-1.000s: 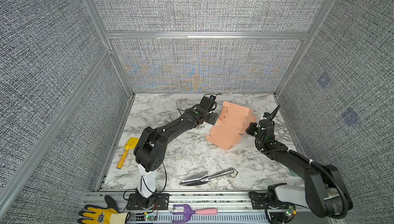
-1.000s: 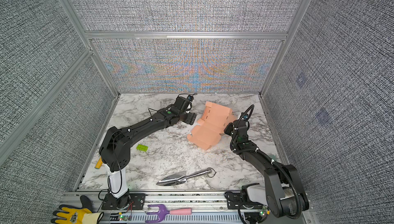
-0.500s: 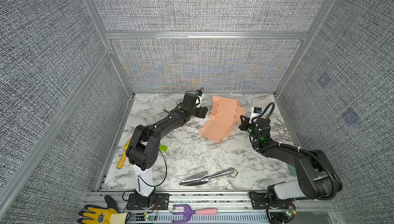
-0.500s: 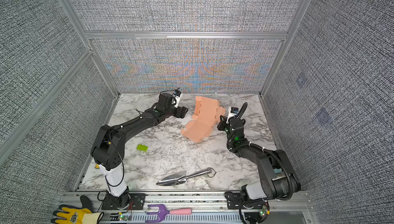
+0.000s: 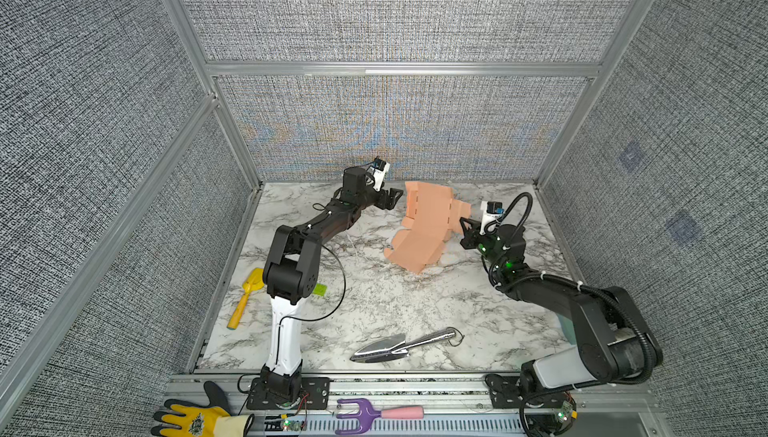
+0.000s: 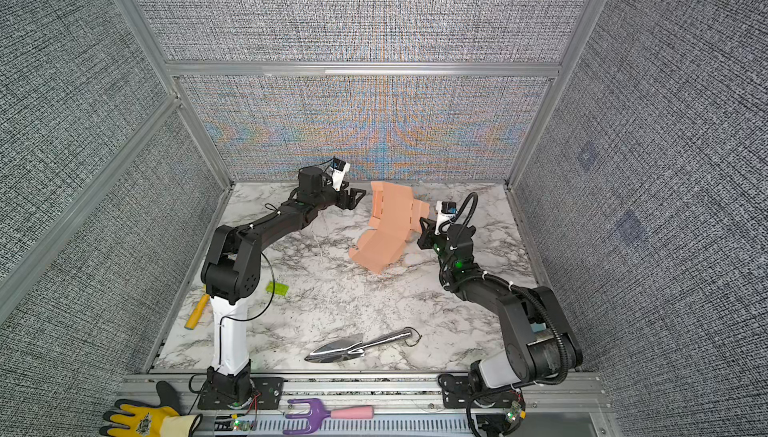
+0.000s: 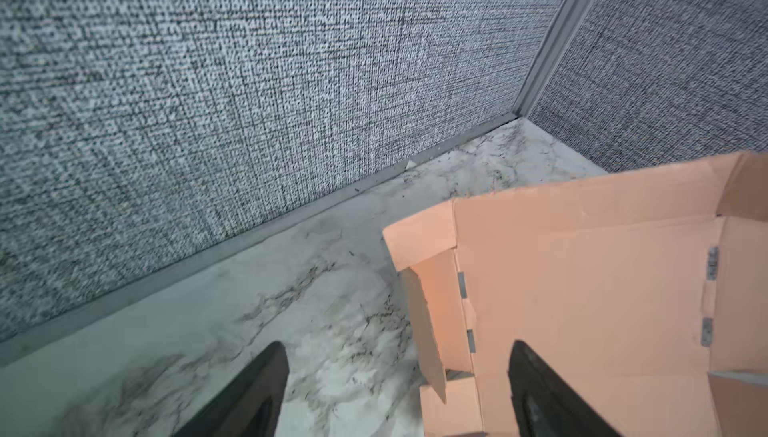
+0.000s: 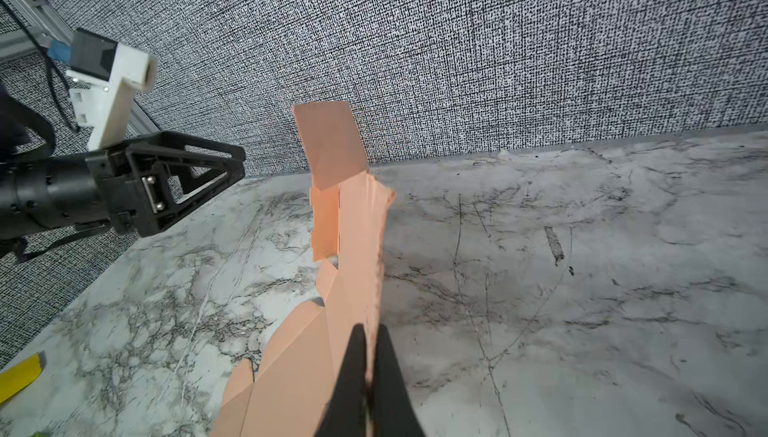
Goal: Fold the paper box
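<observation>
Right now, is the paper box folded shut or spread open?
Spread open, partly bent: the paper box shows loose flaps and empty slits, one edge pinched by the shut right gripper.

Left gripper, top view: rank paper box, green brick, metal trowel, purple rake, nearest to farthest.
1. paper box, just right of the left gripper
2. green brick, left side, mid-table
3. metal trowel, front centre
4. purple rake, front rail

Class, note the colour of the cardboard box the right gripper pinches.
Plain salmon pink; the paper box shows best in the left wrist view.
</observation>
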`<move>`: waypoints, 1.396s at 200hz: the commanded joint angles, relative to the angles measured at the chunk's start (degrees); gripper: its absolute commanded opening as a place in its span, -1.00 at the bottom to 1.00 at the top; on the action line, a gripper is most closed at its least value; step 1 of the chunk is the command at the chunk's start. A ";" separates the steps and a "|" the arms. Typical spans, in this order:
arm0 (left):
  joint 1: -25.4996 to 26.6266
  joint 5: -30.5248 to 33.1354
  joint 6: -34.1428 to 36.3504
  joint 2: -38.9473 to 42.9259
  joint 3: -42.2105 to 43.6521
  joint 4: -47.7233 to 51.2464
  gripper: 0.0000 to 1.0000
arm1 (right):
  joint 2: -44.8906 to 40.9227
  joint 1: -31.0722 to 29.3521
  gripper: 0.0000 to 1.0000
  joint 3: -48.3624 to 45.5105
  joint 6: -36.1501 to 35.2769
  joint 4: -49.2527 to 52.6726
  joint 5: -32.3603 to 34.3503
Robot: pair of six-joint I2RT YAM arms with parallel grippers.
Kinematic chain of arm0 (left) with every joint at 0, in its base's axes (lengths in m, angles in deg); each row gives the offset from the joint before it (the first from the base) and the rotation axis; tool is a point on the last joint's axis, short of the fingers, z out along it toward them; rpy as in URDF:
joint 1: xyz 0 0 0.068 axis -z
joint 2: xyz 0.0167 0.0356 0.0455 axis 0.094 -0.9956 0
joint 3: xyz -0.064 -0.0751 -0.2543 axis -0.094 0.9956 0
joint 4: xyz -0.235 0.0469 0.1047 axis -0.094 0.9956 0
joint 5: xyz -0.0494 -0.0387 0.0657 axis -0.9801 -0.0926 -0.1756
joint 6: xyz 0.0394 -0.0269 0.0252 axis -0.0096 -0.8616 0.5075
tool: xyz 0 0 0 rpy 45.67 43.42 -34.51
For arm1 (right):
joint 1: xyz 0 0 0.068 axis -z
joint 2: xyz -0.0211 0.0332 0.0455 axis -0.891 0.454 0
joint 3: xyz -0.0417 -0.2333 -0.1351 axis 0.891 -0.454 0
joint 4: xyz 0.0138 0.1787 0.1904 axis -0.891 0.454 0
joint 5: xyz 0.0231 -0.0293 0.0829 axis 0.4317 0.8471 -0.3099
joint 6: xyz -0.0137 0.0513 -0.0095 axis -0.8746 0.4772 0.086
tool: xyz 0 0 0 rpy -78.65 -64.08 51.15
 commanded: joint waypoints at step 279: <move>-6.11 -7.72 -2.53 7.69 13.98 -9.92 0.67 | -3.31 -5.89 -1.00 -3.13 -6.91 1.31 -2.49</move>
